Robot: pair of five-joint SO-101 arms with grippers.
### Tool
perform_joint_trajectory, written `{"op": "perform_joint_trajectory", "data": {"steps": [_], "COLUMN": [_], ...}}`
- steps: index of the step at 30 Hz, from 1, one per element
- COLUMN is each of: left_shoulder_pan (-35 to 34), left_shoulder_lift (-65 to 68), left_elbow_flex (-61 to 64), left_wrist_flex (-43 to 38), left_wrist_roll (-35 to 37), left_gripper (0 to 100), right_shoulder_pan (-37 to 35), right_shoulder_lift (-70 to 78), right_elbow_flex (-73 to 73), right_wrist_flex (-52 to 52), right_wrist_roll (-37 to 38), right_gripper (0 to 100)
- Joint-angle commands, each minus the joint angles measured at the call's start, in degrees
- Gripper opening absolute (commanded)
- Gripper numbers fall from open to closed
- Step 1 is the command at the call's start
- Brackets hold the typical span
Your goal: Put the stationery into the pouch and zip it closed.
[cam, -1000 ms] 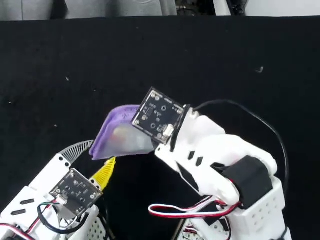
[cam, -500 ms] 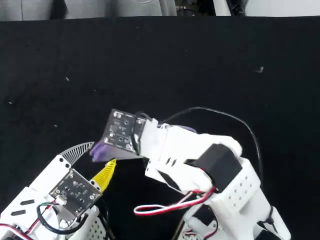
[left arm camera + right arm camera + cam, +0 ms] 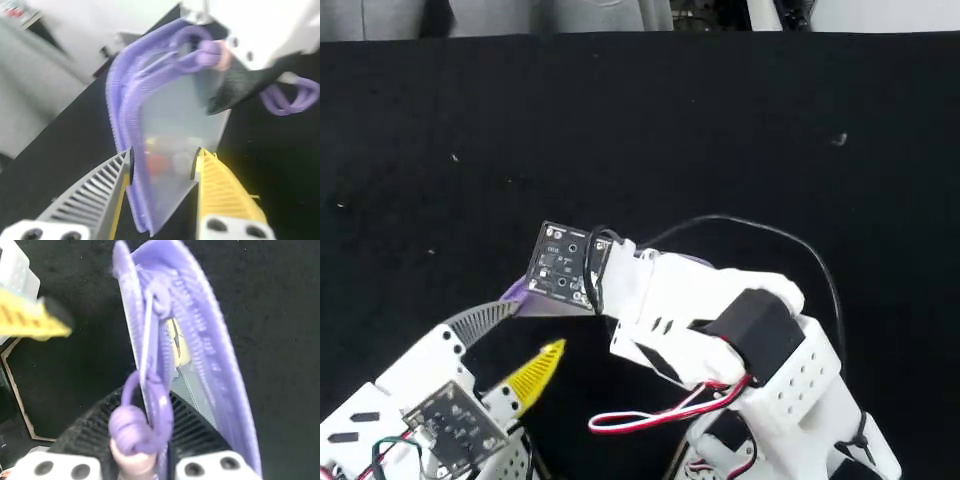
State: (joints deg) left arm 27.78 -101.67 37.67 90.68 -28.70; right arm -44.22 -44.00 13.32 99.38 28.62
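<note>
Pouch (image 3: 175, 125) purple zip edge, translucent grey panel; stationery (image 3: 159, 161) inside blurred, seemingly red, white; table (image 3: 720, 120) black.

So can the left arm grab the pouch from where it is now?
Probably yes. The left gripper is open, and one corner of the pouch sits between its two fingers with nothing in the way. The right gripper holds the zipper end, away from that corner.

The translucent, purple-zipped pouch (image 3: 197, 330) stands on edge in the right gripper (image 3: 161, 407), with stationery (image 3: 176, 342) inside and its pull cord (image 3: 145, 410) looped beside the fingers.
</note>
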Motion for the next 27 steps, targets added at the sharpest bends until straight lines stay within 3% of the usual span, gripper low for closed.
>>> {"op": "perform_joint_trajectory", "data": {"steps": [1, 10, 27], "left_shoulder_pan": [2.6, -7.9, -7.3], "left_shoulder_lift": [0.0, 0.0, 0.4], "left_elbow_flex": [-2.9, -2.4, -1.5], "left_wrist_flex": [-0.4, -6.2, -8.4], "left_wrist_roll": [0.9, 0.6, -1.3], "left_gripper": [21, 21, 21], "right_shoulder_pan": [-0.4, -0.4, -0.4], "right_shoulder_lift": [-0.7, -0.7, -0.7], "right_elbow_flex": [-0.1, -0.1, 0.2], "right_wrist_flex": [1.8, 1.8, 1.8], "right_wrist_roll": [-0.5, 0.6, 5.7], "right_gripper": [1.1, 1.1, 1.1]}}
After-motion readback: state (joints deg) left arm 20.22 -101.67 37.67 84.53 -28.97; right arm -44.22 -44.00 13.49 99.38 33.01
